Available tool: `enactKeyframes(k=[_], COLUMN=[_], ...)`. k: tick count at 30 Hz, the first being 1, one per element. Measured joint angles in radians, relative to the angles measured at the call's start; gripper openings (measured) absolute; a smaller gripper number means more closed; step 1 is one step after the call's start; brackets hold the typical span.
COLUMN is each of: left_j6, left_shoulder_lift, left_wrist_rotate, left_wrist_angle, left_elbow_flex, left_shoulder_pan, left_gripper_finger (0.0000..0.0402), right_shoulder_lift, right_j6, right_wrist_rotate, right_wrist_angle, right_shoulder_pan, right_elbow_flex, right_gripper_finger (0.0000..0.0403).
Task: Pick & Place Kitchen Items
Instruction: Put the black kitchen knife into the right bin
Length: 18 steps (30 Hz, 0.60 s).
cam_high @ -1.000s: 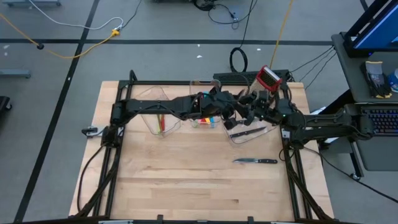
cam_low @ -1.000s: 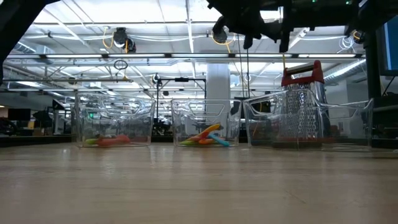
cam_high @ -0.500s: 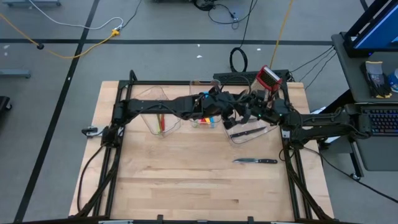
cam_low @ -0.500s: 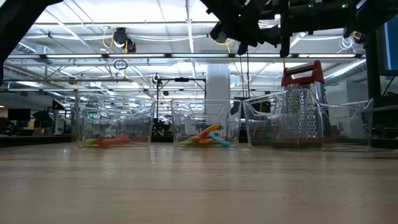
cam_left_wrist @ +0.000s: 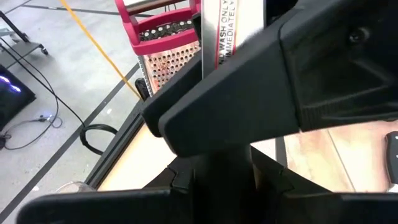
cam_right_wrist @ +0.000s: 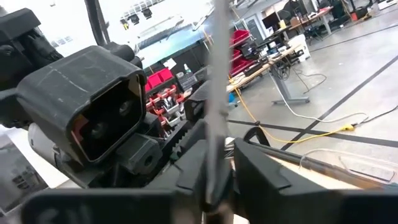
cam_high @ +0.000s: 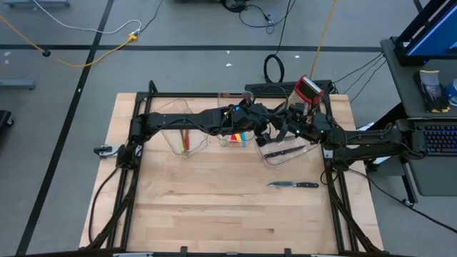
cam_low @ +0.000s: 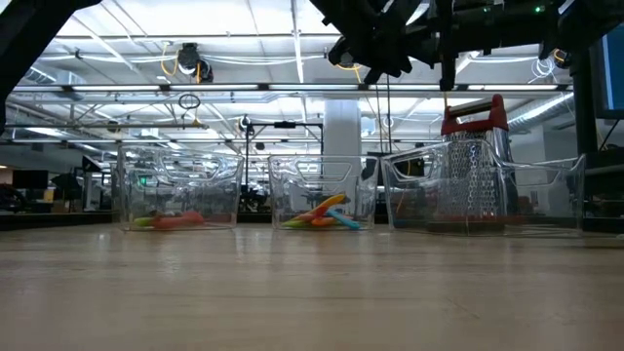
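While steel grater (cam_high: pixel 309 89) stands, black-handled knife (cam_high: pixel 293 184) flat

- front half of the table (cam_high: pixel 214 214) is wide open, just one knife (cam_high: pixel 293 185) lying there
- back row's cramped: bins (cam_high: pixel 282 151), grater (cam_high: pixel 308 89), both arms bunched overhead

Knife (cam_high: pixel 293 184) lies on table (cam_high: pixel 214 207) before bins (cam_high: pixel 284 151)

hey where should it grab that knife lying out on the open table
By the black handle, from straight above. The knife lies flat on the bare table, blade toward the left arm's side, handle toward the right arm's. Nothing crowds it, so the fingers could close across the handle's width.
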<state>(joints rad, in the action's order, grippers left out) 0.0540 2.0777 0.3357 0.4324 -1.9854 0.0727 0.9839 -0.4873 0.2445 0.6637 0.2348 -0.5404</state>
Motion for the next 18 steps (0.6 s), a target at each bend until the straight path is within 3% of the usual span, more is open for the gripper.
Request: enactKeyframes(k=[3, 15, 18], left_j6=[-0.001, 0.001, 0.017], left_shoulder_lift=[0.000, 0.000, 0.000], left_wrist_rotate=[0.013, -0.014, -0.036], left_wrist_angle=[0.001, 0.003, 0.013], left_elbow_flex=[0.000, 0.000, 0.000], left_shoulder_pan=[0.000, 0.005, 0.013], left_gripper_finger=[0.0084, 0.0083, 0.0120], right_shoulder_lift=[-0.001, -0.010, -0.027], right_j6=[-0.007, -0.027, -0.024], right_wrist_rotate=[-0.001, -0.005, -0.005], right_wrist_angle=[0.003, -0.014, -0.043], right_shoulder_pan=[0.001, 0.001, 0.001], right_elbow_flex=[0.000, 0.000, 0.000], right_gripper_finger=[0.0033, 0.0032, 0.0032])
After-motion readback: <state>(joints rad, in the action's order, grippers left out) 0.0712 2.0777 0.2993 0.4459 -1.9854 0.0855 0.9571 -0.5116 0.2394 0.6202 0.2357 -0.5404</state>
